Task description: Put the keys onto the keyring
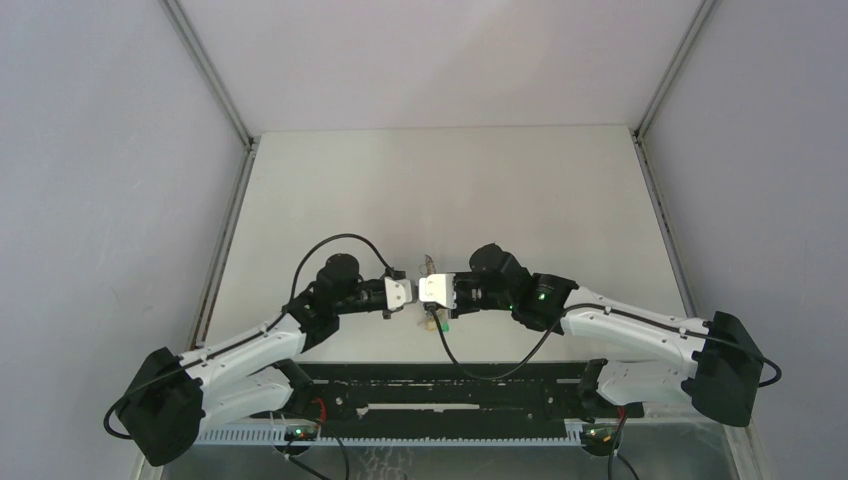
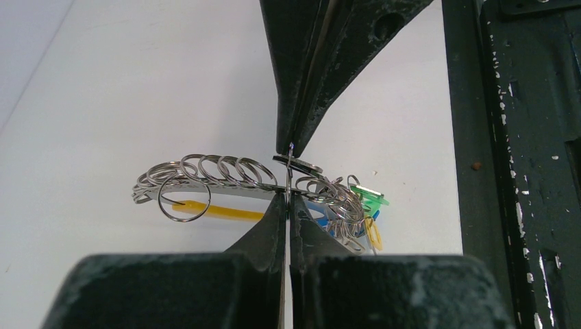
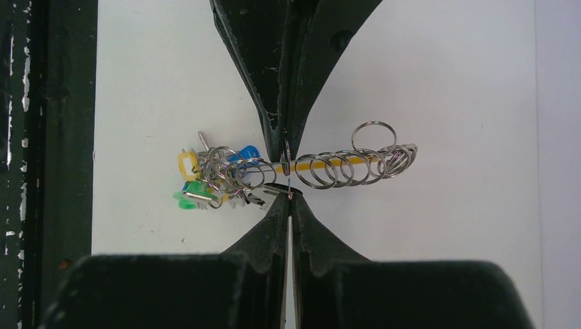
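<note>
You have the left claw (image 2: 288, 199) pinched shut on a thin loop of the keyring (image 2: 219, 171) to steady it over the tabletop (image 1: 450, 190), while the right claw (image 3: 289, 200), also shut, meets it tip to tip, apparently to work the black-headed key (image 3: 274, 190) onto that loop.

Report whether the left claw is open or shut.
Shut. The left claw has its fingers pressed together, no gap, pinching a thin wire loop of the keyring.
</note>
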`<state>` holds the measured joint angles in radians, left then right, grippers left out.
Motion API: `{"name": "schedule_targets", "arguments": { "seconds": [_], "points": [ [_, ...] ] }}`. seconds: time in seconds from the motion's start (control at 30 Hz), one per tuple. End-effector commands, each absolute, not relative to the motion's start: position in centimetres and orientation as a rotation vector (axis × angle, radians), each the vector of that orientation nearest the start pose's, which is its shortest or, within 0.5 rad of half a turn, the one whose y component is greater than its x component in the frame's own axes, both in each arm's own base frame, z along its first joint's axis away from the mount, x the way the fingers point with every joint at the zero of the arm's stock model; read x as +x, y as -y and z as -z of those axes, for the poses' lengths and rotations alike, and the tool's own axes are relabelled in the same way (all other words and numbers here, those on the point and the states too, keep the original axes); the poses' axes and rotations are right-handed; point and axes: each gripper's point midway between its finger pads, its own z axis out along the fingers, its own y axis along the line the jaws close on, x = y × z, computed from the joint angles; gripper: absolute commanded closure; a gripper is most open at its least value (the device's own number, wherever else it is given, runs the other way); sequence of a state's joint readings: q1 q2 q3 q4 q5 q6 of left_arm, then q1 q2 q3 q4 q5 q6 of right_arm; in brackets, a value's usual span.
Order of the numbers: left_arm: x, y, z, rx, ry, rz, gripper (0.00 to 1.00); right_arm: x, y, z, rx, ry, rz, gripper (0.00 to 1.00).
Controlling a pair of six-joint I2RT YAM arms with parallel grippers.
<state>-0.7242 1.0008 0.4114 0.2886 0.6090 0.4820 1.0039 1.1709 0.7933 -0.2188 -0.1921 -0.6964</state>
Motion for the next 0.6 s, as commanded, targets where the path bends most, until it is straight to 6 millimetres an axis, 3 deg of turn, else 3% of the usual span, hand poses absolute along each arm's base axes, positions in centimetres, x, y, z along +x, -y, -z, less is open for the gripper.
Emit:
{"name": "schedule_targets", "arguments": {
  "seconds": [0.0,0.57],
  "points": [
    [18.62,28.14,-16.13,1.381,-1.190,0.726,1.00,19.09,-31.45,-18.48,-1.630,-1.290,-0.389,1.00],
    [18.46,28.24,-16.20,1.387,-1.183,0.736,1.00,18.81,-31.86,-18.34,-1.647,-1.270,-0.407,1.00]
  ]
}}
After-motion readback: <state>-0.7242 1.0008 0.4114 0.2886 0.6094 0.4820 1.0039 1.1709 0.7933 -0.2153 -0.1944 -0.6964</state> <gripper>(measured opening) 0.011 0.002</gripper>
